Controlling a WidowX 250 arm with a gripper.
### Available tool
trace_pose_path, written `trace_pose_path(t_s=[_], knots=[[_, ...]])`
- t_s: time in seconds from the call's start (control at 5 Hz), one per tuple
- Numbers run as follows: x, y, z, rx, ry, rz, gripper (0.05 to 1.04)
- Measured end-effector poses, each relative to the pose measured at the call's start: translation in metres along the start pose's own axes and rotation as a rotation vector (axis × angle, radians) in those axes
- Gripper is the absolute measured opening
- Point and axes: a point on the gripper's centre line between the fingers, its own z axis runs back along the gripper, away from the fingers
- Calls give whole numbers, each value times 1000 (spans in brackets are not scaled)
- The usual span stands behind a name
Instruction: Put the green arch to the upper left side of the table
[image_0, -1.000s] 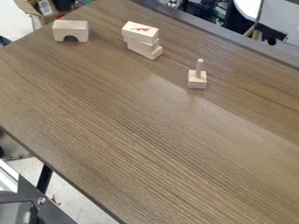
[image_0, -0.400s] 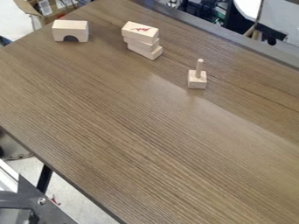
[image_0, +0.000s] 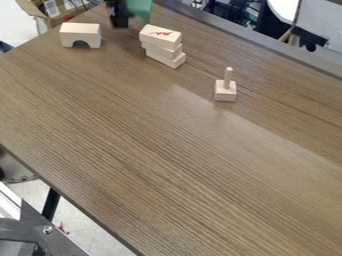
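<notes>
At the top edge of the camera view, left of centre, the black gripper (image_0: 119, 15) is over the table's far end. The green arch (image_0: 139, 9) is right against it on its right side, partly cut off by the view's edge, and the gripper is shut on it. Both are blurred, and the arch's opening cannot be made out. They are behind the stacked wooden blocks and to the right of the plain wooden arch.
A natural wood arch (image_0: 81, 35) stands on the table (image_0: 153, 150) near its upper left edge. Right of it is a stack of wooden blocks (image_0: 161, 45). Further right stands a small block with an upright peg (image_0: 226, 89).
The gripper and the green arch have come into view together at the top edge. The wooden blocks have not moved.
</notes>
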Motion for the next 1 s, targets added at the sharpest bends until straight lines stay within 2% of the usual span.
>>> trace_pose_path(t_s=[0.2,0.4,0.6,0.8,1.0], knots=[[3,3,-9,-27,-12,3,642],[3,3,-13,-41,-11,17,724],[5,6,-12,-22,-12,54,964],[4,4,7,-54,11,86,999],[3,5,46,-124,58,107,999]])
